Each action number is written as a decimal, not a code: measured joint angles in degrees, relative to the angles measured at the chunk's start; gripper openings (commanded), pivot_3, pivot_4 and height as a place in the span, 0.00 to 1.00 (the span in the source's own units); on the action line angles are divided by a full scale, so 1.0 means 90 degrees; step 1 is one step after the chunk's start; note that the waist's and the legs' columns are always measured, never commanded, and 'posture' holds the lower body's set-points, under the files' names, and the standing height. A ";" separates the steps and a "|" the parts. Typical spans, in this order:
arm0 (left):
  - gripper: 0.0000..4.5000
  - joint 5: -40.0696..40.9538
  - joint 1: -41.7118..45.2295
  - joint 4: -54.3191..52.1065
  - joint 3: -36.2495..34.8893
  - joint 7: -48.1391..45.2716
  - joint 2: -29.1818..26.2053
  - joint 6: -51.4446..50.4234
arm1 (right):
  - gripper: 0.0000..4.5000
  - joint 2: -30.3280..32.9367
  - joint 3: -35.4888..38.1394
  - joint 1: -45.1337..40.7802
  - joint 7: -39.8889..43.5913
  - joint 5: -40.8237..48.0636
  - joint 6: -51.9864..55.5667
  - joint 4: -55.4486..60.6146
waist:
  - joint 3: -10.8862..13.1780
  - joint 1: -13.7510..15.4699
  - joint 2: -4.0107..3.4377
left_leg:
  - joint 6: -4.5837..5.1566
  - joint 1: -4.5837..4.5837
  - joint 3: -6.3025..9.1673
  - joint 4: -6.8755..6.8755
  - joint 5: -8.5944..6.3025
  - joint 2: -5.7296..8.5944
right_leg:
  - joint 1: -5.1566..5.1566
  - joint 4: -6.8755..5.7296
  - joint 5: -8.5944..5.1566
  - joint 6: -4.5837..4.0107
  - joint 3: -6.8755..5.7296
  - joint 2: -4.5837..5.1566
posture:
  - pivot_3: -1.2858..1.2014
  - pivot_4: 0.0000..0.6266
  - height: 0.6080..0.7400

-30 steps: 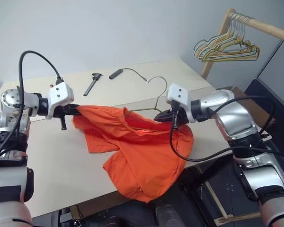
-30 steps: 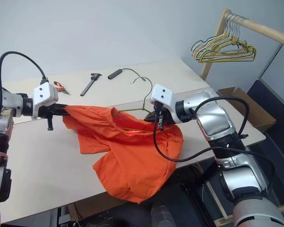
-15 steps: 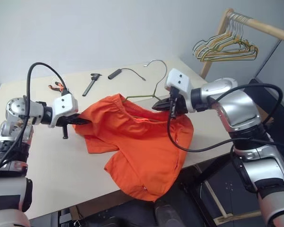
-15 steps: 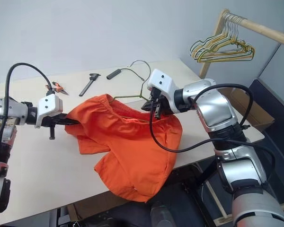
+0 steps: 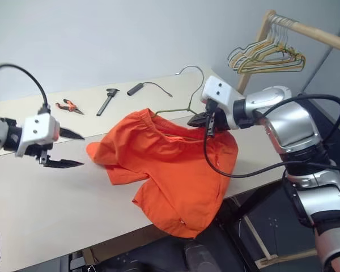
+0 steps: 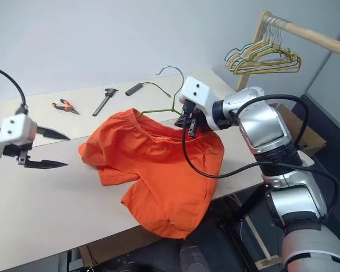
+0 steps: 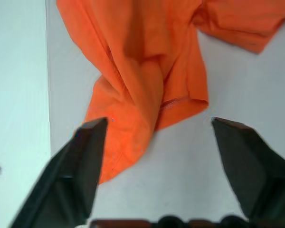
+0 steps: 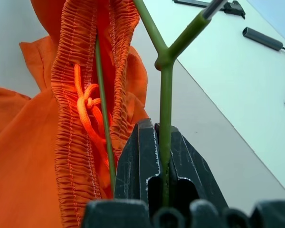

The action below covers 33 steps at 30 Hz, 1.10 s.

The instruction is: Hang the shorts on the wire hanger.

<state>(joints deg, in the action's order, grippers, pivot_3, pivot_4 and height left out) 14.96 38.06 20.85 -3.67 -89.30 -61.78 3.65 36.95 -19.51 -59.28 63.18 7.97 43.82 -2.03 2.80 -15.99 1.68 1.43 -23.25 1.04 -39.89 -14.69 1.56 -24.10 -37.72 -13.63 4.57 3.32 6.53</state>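
One pair of shorts (image 5: 170,164) is spread on the table (image 5: 56,192), its lower hem draped over the front edge. One wire hanger (image 5: 178,107) is threaded inside the waistband and is clamped at its neck by the right gripper (image 5: 207,122). The left gripper (image 5: 65,148) is seen spread wide and empty, well apart from the fabric. A second ago the waistband corner was pinched by it; that corner has since been released.
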 measured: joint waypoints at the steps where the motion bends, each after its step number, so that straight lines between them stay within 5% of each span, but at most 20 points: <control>1: 0.99 0.0053 0.0321 -0.0030 0.0006 0.0219 0.0290 -0.0145 | 0.00 0.0003 -0.0047 -0.0078 0.0057 -0.0012 -0.0028 -0.0010 | -0.0001 0.0050 -0.0001 | 0.0000 0.0000 -0.0001 -0.0002 0.0000 0.0000 | 0.0005 0.0006 0.0001 0.0001 -0.0001 -0.0001 | 0.43 0.00 1.00; 7: 0.99 0.0017 0.1435 0.0041 0.0585 0.0848 0.1690 -0.0591 | 0.00 -0.0044 -0.0240 -0.0508 0.0303 -0.0077 -0.0245 -0.0045 | -0.0008 0.0050 0.0000 | 0.0008 -0.0008 -0.0004 0.0000 -0.0005 0.0008 | -0.0003 0.0002 0.0002 0.0004 0.0000 0.0001 | 0.43 0.00 1.00; 17: 0.99 -0.0795 0.2283 0.1712 0.1444 0.0269 0.2344 0.0283 | 0.00 -0.0116 -0.0276 -0.0508 0.0424 -0.0119 -0.0258 -0.0075 | -0.0008 -0.0232 -0.0001 | 0.0008 -0.0003 -0.0006 0.0001 -0.0002 0.0006 | -0.0003 -0.0008 0.0002 0.0003 0.0003 0.0001 | 0.42 0.00 1.00; 33: 0.03 -0.0998 0.2279 0.2105 0.1638 -0.0179 0.2679 0.0449 | 0.00 -0.0233 -0.0282 -0.0508 0.0481 -0.0240 -0.0313 -0.0066 | -0.0008 -0.0257 -0.0001 | 0.0008 -0.0004 -0.0005 0.0000 -0.0002 0.0004 | -0.0005 -0.0012 0.0002 0.0003 0.0004 0.0000 | 0.42 0.00 1.00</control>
<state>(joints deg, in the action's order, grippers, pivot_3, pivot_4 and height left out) 5.98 58.57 39.80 11.07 -90.91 -37.67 7.69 34.85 -22.04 -63.86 67.52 5.81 41.00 -2.63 2.73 -18.30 1.68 1.50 -23.28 0.99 -39.89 -14.70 1.60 -24.15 -37.83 -13.61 4.60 3.36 6.53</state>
